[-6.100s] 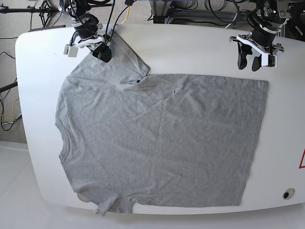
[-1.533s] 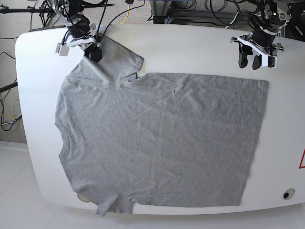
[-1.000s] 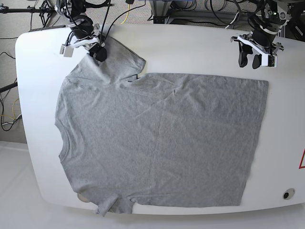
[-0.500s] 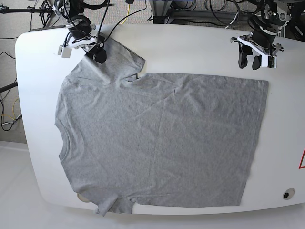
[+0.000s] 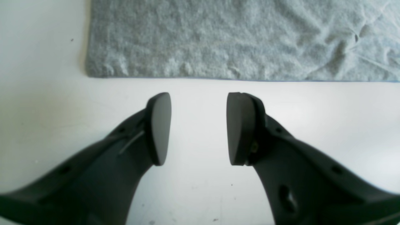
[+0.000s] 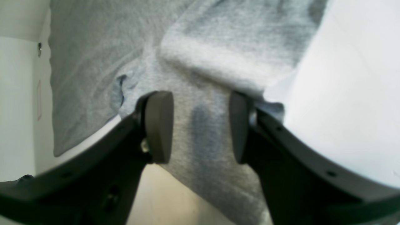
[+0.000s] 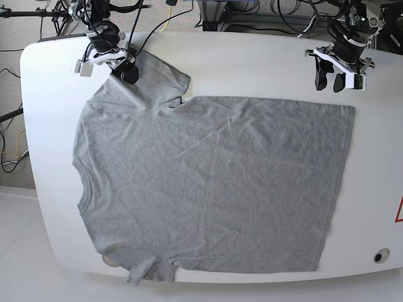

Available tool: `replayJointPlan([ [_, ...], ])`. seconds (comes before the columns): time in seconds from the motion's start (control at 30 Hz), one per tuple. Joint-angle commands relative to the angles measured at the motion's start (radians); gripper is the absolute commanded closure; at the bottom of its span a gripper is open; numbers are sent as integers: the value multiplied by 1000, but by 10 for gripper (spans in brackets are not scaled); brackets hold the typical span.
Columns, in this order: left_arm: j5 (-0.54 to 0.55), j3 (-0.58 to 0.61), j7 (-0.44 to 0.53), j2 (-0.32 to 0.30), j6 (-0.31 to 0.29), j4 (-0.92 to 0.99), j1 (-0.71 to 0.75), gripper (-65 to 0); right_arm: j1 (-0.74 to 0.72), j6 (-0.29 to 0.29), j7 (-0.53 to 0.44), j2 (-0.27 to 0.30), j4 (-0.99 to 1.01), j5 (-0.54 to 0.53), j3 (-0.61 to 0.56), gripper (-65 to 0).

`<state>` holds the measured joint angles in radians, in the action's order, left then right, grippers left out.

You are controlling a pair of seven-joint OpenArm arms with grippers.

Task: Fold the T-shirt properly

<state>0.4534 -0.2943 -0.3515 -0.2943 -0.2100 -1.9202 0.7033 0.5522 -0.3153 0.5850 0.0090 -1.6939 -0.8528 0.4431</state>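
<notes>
The heather-grey T-shirt lies spread flat on the white table, neck to the left and hem to the right. Its far sleeve is laid out toward the far left corner. My right gripper hovers over that sleeve's outer end. In the right wrist view its jaws stand open, with T-shirt fabric lying beneath them. My left gripper is open over bare table just beyond the T-shirt's far right corner. The left wrist view shows the T-shirt's edge a little ahead of the left gripper.
The near sleeve is bunched at the table's front edge. A small dark round fitting sits at the front right corner, and a red triangle mark at the right edge. Cables and stands crowd behind the far edge.
The right gripper's jaws have opened over the far sleeve and it has shifted slightly left. The sleeve lies slightly farther left than several seconds ago. The left arm has not moved.
</notes>
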Motion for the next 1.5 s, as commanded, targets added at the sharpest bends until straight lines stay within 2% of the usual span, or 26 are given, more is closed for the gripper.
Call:
replayJointPlan([
  [0.0,8,-5,23,-11,0,-11,3,-267,15,20,29,4,1,32,-2,-279],
  [0.5,5,-4,21,-11,1,-16,6,-267,7,22,27,6,-10,16,-9,-300],
  [0.9,1,-3,20,-11,0,-10,-3,-265,9,9,30,11,0,8,2,-293],
  [1.47,-1,-2,11,-10,-2,-4,4,-266,-3,10,39,20,-1,-4,76,-295],
])
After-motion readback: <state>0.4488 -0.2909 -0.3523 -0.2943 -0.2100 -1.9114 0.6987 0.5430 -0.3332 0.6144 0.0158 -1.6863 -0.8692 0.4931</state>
